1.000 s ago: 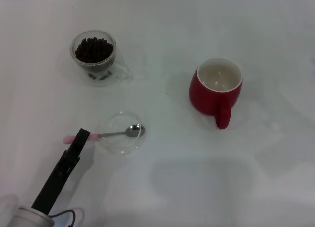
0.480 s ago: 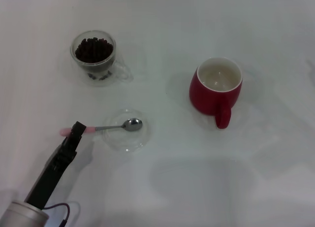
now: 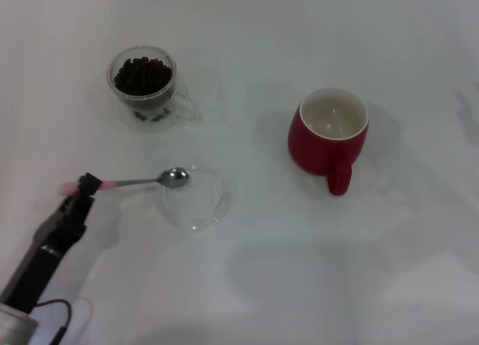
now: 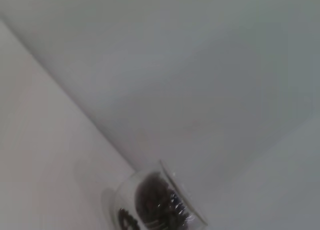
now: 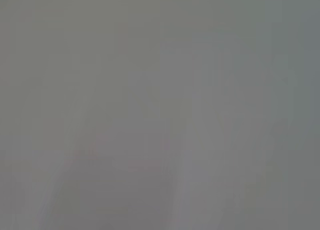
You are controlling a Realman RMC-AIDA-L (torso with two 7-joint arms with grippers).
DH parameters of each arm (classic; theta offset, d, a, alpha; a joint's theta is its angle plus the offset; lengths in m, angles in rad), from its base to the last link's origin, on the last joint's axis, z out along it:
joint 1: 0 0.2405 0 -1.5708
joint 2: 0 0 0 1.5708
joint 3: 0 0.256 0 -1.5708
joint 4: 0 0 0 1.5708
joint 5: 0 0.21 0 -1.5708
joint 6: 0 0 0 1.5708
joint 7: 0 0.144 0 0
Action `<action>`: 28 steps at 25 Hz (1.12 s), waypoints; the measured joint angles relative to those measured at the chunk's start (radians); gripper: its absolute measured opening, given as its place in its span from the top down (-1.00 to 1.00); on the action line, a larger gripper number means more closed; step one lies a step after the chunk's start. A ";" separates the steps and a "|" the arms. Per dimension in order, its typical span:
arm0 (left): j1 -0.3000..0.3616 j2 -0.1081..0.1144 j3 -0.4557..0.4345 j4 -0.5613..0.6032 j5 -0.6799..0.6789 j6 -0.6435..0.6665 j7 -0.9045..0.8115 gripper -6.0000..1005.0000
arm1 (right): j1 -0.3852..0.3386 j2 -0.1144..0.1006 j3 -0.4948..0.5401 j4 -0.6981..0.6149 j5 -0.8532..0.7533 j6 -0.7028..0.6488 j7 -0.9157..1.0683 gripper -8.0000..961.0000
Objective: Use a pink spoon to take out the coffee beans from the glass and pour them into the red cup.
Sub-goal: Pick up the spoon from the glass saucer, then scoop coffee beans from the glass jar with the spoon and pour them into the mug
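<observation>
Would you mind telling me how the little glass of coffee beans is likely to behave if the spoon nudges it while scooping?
The glass looks small and thin-walled, so probably light and liable to slide on the smooth white table. The coffee beans fill it high, which may make it tip. Clear glass suggests fragility. The left gripper holds the pink spoon.

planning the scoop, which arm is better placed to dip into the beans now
Left. The left gripper already holds the pink spoon by its handle, on the same side as the glass of coffee beans. The right arm is not in view.
</observation>
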 joint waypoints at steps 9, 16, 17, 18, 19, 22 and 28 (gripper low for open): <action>0.027 0.003 0.101 0.223 0.005 0.121 0.003 0.74 | 0.008 0.013 -0.005 0.012 0.000 -0.032 0.000 0.27; 0.027 0.013 0.136 0.470 0.006 0.180 -0.066 0.74 | 0.045 0.014 -0.007 0.079 -0.001 -0.056 0.000 0.27; 0.025 0.018 0.144 0.504 0.006 0.177 -0.088 0.74 | 0.049 0.015 -0.009 0.085 -0.002 -0.059 0.000 0.27; 0.024 0.020 0.148 0.522 0.006 0.174 -0.102 0.74 | 0.052 0.015 -0.014 0.089 -0.003 -0.061 0.001 0.27; 0.020 0.030 0.151 0.561 0.006 0.165 -0.144 0.74 | 0.055 0.015 -0.021 0.092 -0.004 -0.064 0.002 0.27; 0.009 0.059 0.148 0.640 0.004 0.131 -0.279 0.74 | 0.063 0.016 -0.064 0.092 -0.002 -0.077 0.008 0.27; -0.043 0.133 0.155 0.767 0.033 0.059 -0.509 0.74 | 0.073 0.020 -0.145 0.093 0.000 -0.118 0.032 0.27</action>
